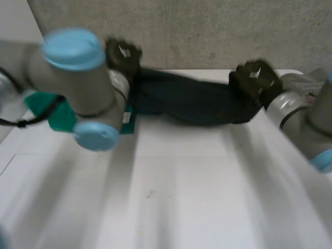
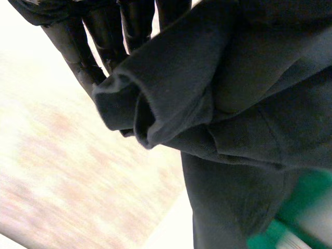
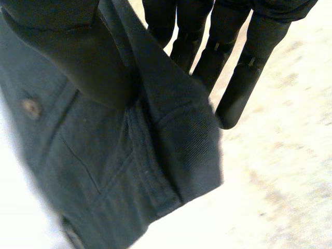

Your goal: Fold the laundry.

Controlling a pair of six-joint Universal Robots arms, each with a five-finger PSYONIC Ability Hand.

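In the head view, a dark navy fabric garment [image 1: 192, 101] is hanging stretched in a shallow band across the far side of the white table [image 1: 171, 187], between the two hands. The left hand [image 1: 123, 56] is gripping the garment's left end, and the right hand [image 1: 254, 79] is gripping its right end. The grey left arm with light-blue caps [image 1: 72, 78] is crossing in front of a teal-green cloth [image 1: 54, 111] lying at the table's left edge. A pale grey cloth [image 1: 303, 82] is lying at the far right corner, behind the right arm [image 1: 295, 114]. In the left wrist view, the left hand [image 2: 104, 36] is holding its fingers nearly straight against the back of the garment [image 2: 249, 104]. A rolled corner of the fabric is bunching at the fingertips and the rest is draping over the palm side, with the thumb pressing on it, so the hand is reading as pinching the cloth. The teal-green cloth [image 2: 306, 207] is showing beneath the hanging fabric, and the table [image 2: 62, 171] is lying below the fingers. In the right wrist view, the right hand [image 3: 238, 78] is pinching the garment [image 3: 104, 155] between straight fingers and the thumb, with a stitched corner hanging just past the fingertips. A small round brown button [image 3: 31, 108] is sitting on the fabric beside a seam, on the thumb's side. The table [image 3: 280, 176] is lying beneath the fingers.
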